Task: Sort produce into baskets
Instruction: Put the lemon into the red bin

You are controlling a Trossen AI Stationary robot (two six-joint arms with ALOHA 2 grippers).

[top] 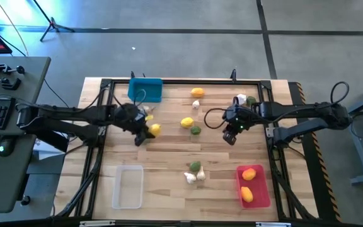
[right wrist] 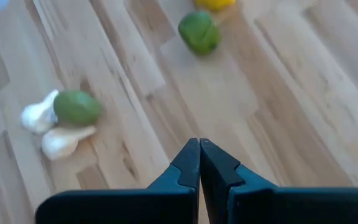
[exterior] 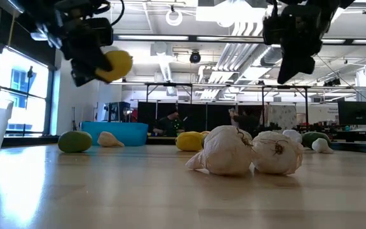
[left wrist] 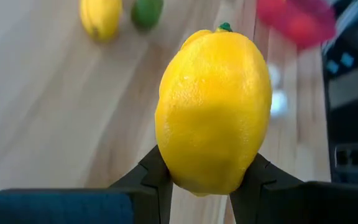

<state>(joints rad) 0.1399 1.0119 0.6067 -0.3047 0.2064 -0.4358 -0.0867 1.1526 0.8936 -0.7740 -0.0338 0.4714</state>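
Observation:
My left gripper [top: 147, 133] is at the table's left middle, shut on a yellow lemon [left wrist: 213, 112], which the low view shows well above the table as the lemon [exterior: 116, 65]. My right gripper [right wrist: 199, 165] hangs shut and empty over the table's right middle [top: 230, 135]. Loose produce rests on the wood: a lemon [top: 186, 122] beside a green fruit [top: 195, 130], and a green fruit [top: 195, 167] with two garlic bulbs [top: 194, 178]. The blue basket [top: 145, 89] is at the far left, the clear basket [top: 127, 186] near left, and the red basket [top: 261, 189] near right. My left gripper pinches the lemon between its two fingers [left wrist: 157, 177], which are on opposite sides of the lemon's near end [left wrist: 191, 177]. The fingers slant downward. The lemon's green stem tip [left wrist: 224, 27] points away from the gripper. The lemon is lifted clear of the table.
The red basket holds two orange-yellow fruits [top: 248, 174]. Another orange-yellow fruit and a garlic bulb [top: 196, 104] lie near the far edge. Garlic and a green fruit [top: 251, 99] sit at the far right. Bare wood lies between the clear and red baskets.

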